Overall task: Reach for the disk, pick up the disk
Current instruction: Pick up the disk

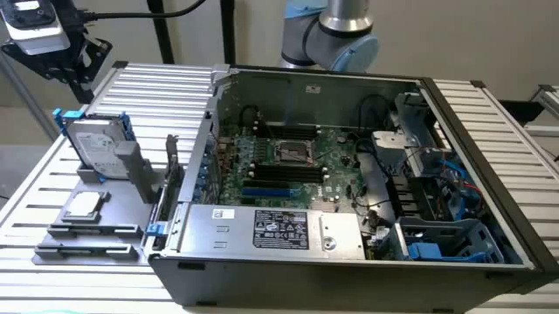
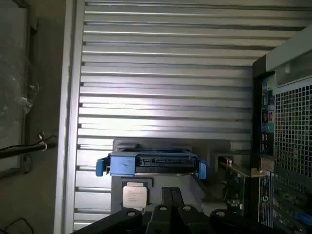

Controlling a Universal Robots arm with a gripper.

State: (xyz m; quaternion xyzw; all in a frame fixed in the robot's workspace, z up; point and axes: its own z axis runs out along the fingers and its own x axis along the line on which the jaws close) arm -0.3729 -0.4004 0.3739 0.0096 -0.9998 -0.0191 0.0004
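Well, the gripper [image 1: 78, 78] hangs high over the far corner of the slatted metal table [image 1: 157, 85], on the exterior view's left, well apart from everything below it. Seen from the wrist, its two dark fingers [image 2: 168, 195] look pressed together with nothing between them. The disk [image 1: 98, 147] stands on edge in a grey holder [image 1: 133, 169], between that corner and the open computer case [image 1: 262, 284], with its labelled face turned toward the near left. From the wrist it shows end-on [image 2: 151, 163], so the gripper is roughly above it but far from touching. A small square chip [image 1: 83, 204] lies flat on a tray nearer to me, beside the holder. I'd judge the disk to be stiff and fairly heavy for its size, with smooth metal faces that could slip. It is delicate inside too, so a knock or a drop would matter. The safest hold looks to be across its thin upper edge, pinching the two flat faces between the ends of the blue frame [image 2: 122, 165], not on the plastic tabs.
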